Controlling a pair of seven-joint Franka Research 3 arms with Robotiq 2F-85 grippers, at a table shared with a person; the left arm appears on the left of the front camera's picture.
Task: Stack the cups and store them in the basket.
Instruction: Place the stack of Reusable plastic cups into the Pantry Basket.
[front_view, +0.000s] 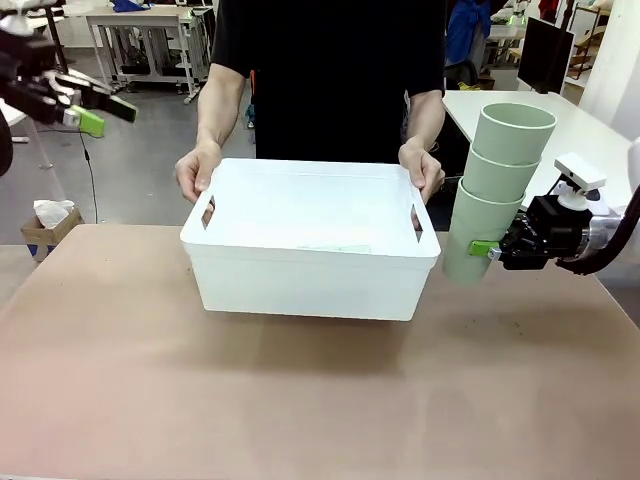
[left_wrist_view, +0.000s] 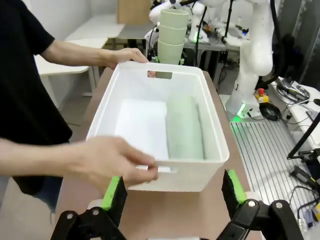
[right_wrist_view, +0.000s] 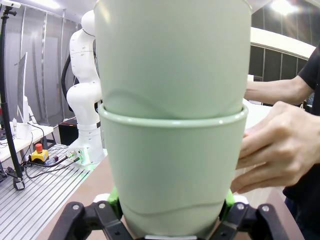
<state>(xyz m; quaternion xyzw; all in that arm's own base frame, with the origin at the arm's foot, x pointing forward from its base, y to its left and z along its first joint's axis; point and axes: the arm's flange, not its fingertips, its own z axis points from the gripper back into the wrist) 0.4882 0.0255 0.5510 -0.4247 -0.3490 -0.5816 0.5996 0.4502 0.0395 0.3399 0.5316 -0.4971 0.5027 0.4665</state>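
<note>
Basket (front_view: 300, 290): white, on the table (front_view: 320, 400), gripped at both ends by the person's hands (front_view: 198, 172).
Right gripper (front_view: 488, 249): I see it clamped on the lowest of a stack of three cups (front_view: 500, 170), upright, just beside the basket's right end.
Left gripper (left_wrist_view: 173, 192): spread wide, empty, well apart from the basket's left end.
Inside the basket: pale green cups (left_wrist_view: 185, 127) lying flat.

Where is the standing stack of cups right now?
In the front view the stack of cups is at the right, held by the fingers of the right gripper, beside the right end of the basket.
</note>
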